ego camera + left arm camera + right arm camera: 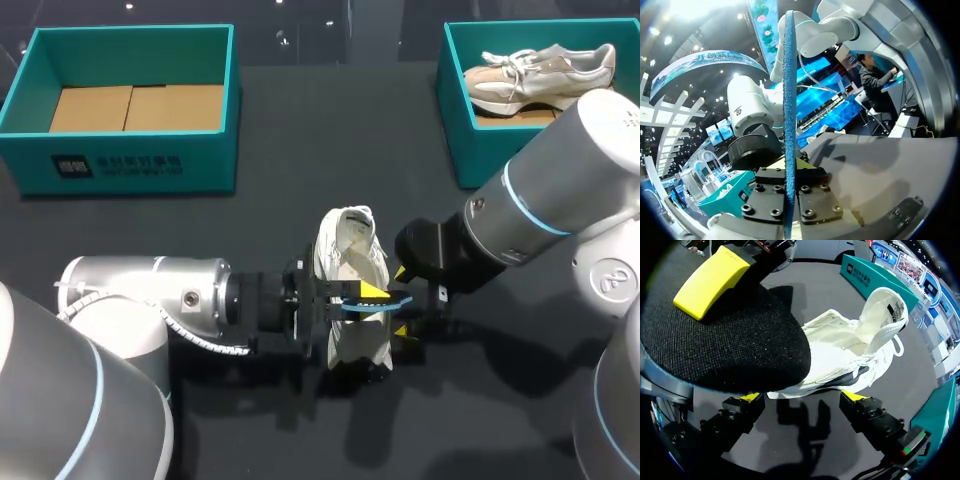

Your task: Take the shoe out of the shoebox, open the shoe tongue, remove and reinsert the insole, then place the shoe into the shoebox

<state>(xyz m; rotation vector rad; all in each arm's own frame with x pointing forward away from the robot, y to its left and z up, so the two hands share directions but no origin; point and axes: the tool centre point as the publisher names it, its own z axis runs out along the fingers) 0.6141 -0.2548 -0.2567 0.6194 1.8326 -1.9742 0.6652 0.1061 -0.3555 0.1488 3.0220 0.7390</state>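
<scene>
A white shoe point(352, 262) rests on the dark table's middle, its opening facing up. My left gripper point(368, 292) comes in from the left over the shoe and is shut on an insole point(378, 305) with a blue underside and black top. In the left wrist view the insole point(789, 110) stands edge-on between the left gripper point(790, 172)'s fingers. My right gripper point(802, 400) is open just right of the shoe point(850, 352). The black face of the insole point(730, 340) hangs above its fingers. In the head view the right gripper point(402, 303) straddles the insole's end without touching it.
A teal shoebox point(130, 165) with a bare cardboard floor stands at the back left. A second teal box point(462, 120) at the back right holds a beige shoe point(540, 72). Bare dark table lies in front of the shoe and between the boxes.
</scene>
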